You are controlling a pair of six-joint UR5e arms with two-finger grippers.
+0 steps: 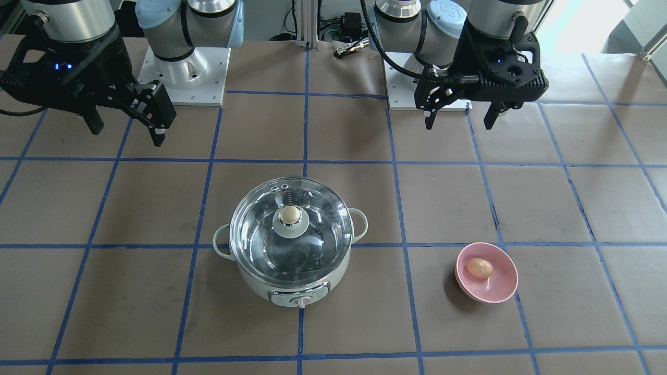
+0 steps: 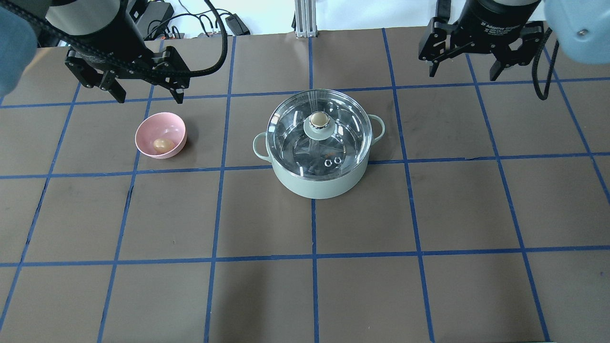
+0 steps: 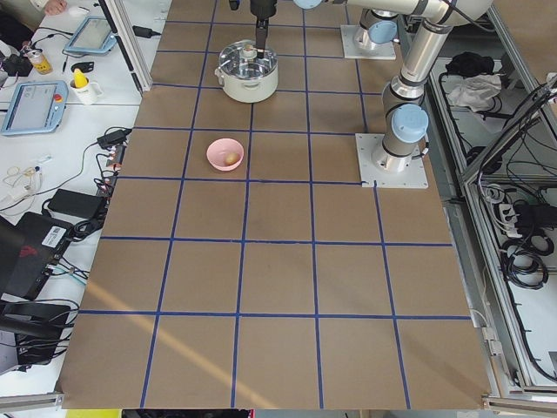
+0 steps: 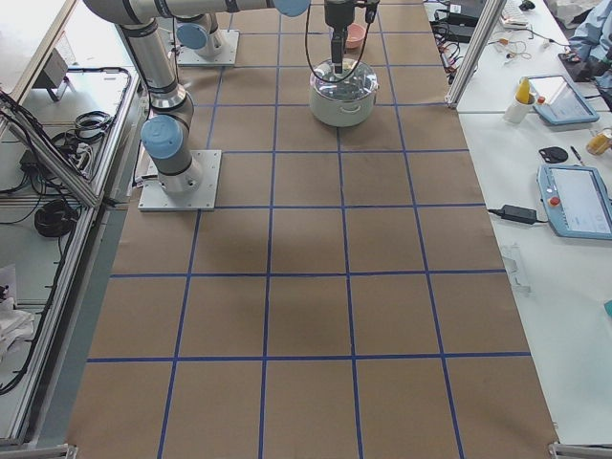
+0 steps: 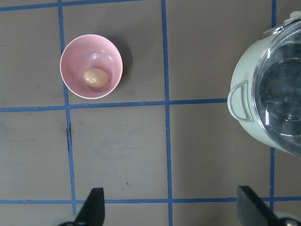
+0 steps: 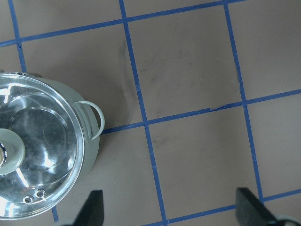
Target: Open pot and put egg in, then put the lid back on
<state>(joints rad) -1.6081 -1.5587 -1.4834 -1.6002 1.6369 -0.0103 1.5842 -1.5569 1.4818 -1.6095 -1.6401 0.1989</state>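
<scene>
Two grippers hang above the table (image 2: 429, 214), and you can see both are empty, fingers spread wide. Left gripper (image 2: 150, 97) hovers near the pink bowl (image 2: 143, 131). Right gripper (image 2: 462, 74) hangs off on the other side of the pot (image 2: 317, 183), well apart from it. Pot sits upright mid-table, dial (image 1: 300, 301) toward your side. Lid (image 2: 290, 138) is seated on it, knob (image 2: 318, 120) on top. Egg (image 2: 162, 144) lies in the bowl, on the pot's left, well apart from it. Both grippers are clear of pot, lid and egg.
</scene>
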